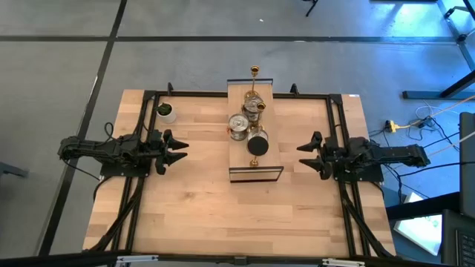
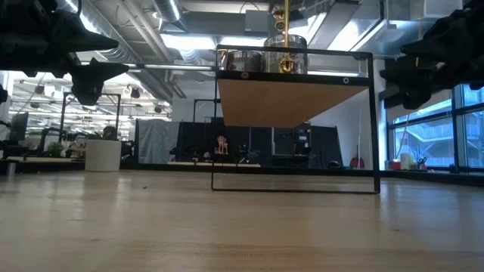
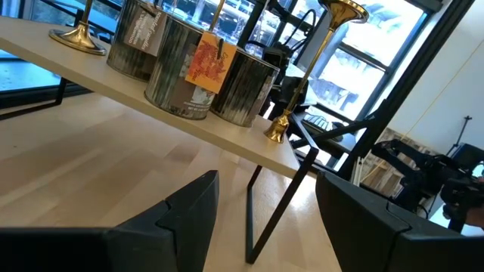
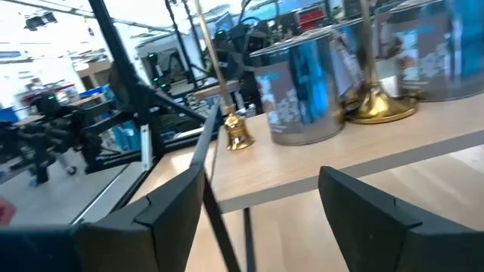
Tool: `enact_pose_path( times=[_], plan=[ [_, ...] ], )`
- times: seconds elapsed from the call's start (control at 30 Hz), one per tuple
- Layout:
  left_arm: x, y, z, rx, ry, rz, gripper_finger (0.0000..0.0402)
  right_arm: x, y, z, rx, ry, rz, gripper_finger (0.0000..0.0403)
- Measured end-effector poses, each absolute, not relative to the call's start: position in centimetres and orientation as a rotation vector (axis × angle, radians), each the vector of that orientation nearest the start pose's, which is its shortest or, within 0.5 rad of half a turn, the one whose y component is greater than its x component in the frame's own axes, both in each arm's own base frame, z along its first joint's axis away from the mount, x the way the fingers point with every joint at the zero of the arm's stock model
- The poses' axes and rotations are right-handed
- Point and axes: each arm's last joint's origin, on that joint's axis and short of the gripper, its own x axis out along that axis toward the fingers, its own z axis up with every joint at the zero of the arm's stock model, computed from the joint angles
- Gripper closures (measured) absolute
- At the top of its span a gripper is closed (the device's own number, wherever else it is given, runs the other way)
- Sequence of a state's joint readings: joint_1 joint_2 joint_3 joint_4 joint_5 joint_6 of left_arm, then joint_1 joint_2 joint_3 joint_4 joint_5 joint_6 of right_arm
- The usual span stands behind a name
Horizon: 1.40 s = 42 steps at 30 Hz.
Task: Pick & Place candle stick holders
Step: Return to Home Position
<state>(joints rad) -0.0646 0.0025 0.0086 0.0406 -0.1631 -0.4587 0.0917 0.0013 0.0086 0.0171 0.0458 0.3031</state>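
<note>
Sitting on the wooden shelf (image 1: 272,148) in the middle of the table (image 1: 223,215) are the candle stick holders (image 1: 256,110), all bunched close together. Seen from above, the round silver cans (image 1: 238,126) sit near the middle of the shelf. A thin gold holder (image 1: 254,72) stands at the 12 o'clock end, and a second gold one (image 1: 254,162) stands at the 6 o'clock end.

The left gripper (image 1: 177,148) hangs over the table at 9 o'clock from the shelf, well apart from it. Its fingers (image 3: 193,211) are spread apart and hold nothing. The right gripper (image 1: 306,153) hangs at 3 o'clock from the shelf (also well apart). Its fingers (image 4: 355,204) are spread wide too, with nothing between them.

A white pot with a green plant (image 1: 165,112) stands at about 10 o'clock from the shelf, near the table's far edge.
</note>
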Motion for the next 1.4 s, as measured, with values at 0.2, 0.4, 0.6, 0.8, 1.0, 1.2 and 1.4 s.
enact_pose_path(
  times=[0.2,0.4,0.6,0.8,1.0,1.2,1.4],
  plan=[
    [9.69,-0.16,17.01,-0.464,-0.068,0.086,0.0184,9.68,0.89,16.75,0.302,-0.005,0.094,0.0138],
    [9.69,-0.16,17.01,-0.464,-0.068,0.086,0.0184,9.68,0.9,16.76,0.301,-0.005,0.096,0.0138],
    [9.69,-0.16,17.01,-0.464,-0.068,0.086,0.0184,9.68,0.9,16.76,0.301,-0.005,0.096,0.0138],
    [9.69,-0.16,17.01,-0.464,-0.068,0.086,0.0184,9.68,0.9,16.76,0.3,-0.005,0.096,0.0138],
    [9.69,-0.16,17.01,-0.464,-0.068,0.086,0.0184,9.68,0.9,16.76,0.3,-0.005,0.096,0.0138],
    [9.69,-0.15,17.01,-0.463,-0.068,0.086,0.0184,9.68,0.9,16.78,0.3,-0.005,0.096,0.0138],
    [9.69,-0.15,17.01,-0.464,-0.068,0.086,0.0184,9.67,0.88,16.78,0.271,-0.007,0.091,0.0137]
  ],
)
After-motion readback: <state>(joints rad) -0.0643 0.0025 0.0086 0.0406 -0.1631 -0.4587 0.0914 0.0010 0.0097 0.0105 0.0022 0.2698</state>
